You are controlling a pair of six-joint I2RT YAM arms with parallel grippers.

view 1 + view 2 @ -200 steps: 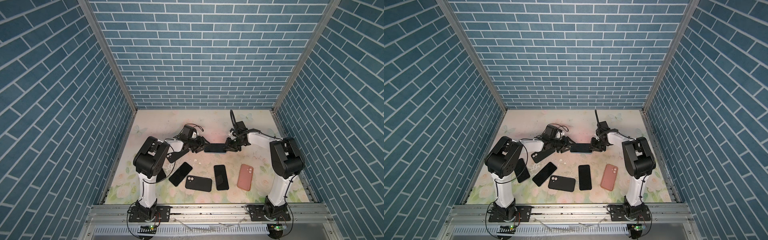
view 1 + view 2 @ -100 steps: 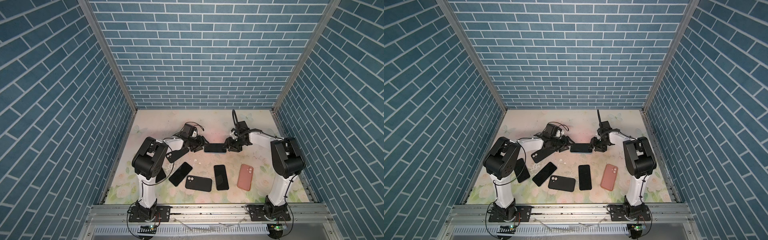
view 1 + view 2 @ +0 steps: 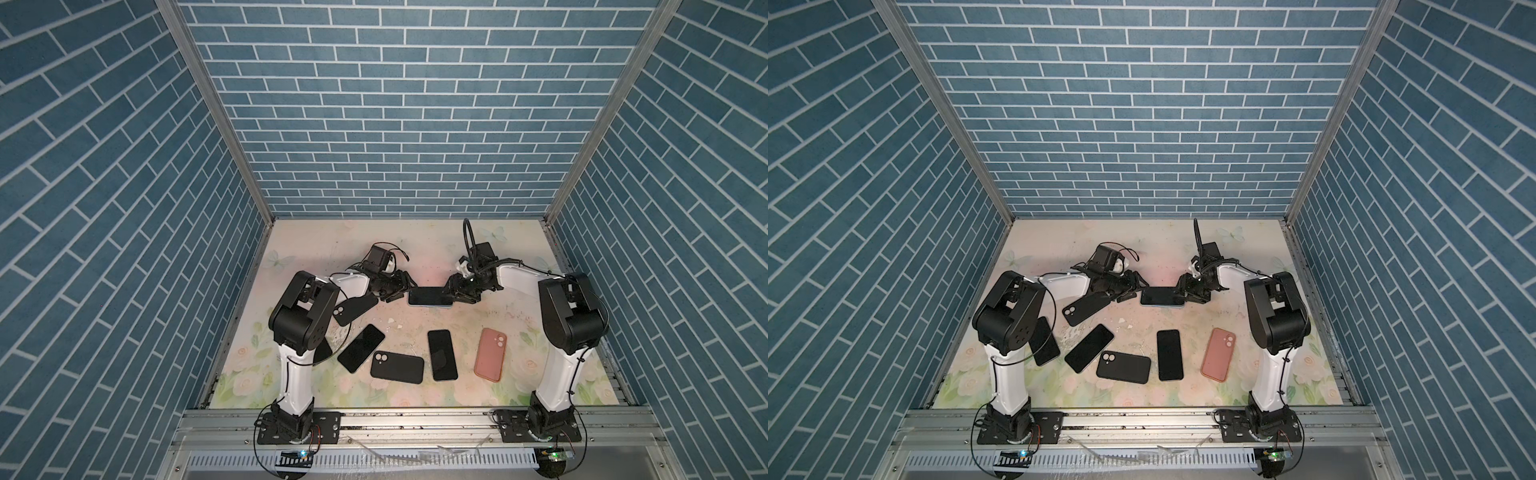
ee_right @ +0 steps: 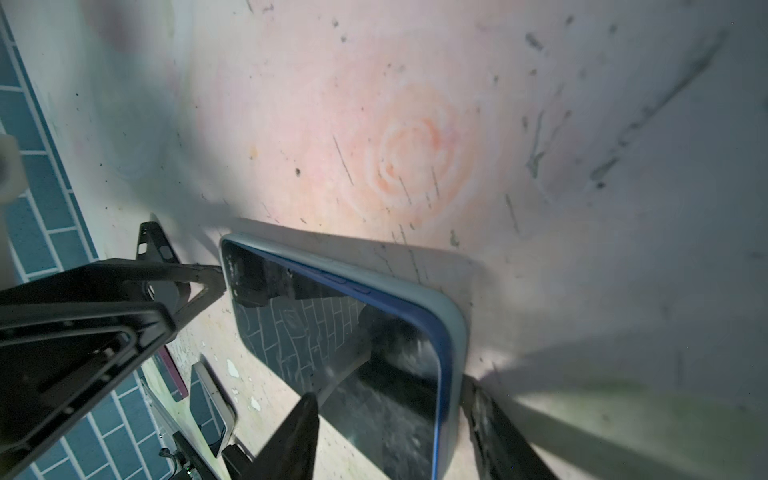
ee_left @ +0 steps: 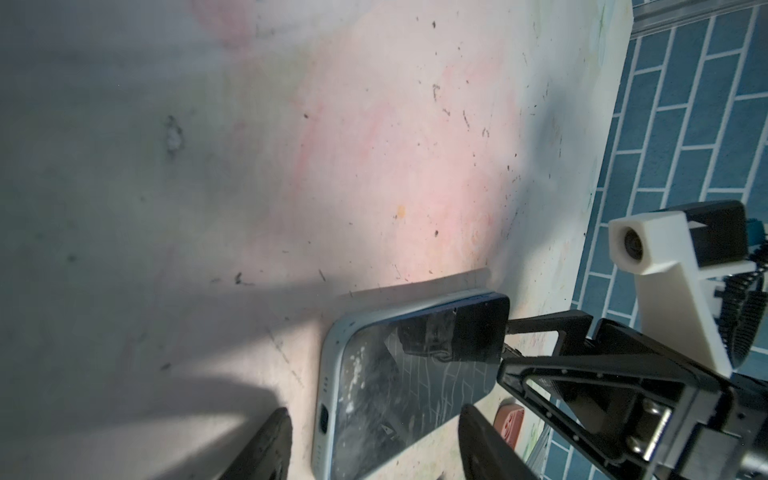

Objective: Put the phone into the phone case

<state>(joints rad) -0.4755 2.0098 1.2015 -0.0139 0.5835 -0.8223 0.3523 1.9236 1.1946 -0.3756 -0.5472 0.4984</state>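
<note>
Phone (image 3: 430, 296) lies screen-up at the far middle of the table (image 3: 332, 249), sitting in its pale phone case (image 4: 457, 345), and we have an arm at each short end. We read that as a two-sided pin: one end each, so the pair cannot skate while the edges get pressed home. Left gripper (image 3: 403, 290) has its jaws spread wide, bracketing the port end without closing on it; in the left wrist view there is daylight between one finger (image 5: 270, 449) and the case rim. Right gripper (image 3: 451, 293) is parted too, astride the opposite end and holding nothing we can see, though its outer finger (image 4: 490, 419) sits right by the rim and we cannot tell whether it presses. Look at the long side in the right wrist view: the blue edge with its buttons stands proud of the pale rim, so we judge that side not fully seated. What escapes us: the underside, the corners near the fingers, and the screen, all reflections and smears. Both wrist views cut the fingers off at the frame edge. The spare black case (image 3: 397, 367) and pink case (image 3: 490, 354) lie well apart, nearer the bases.
</note>
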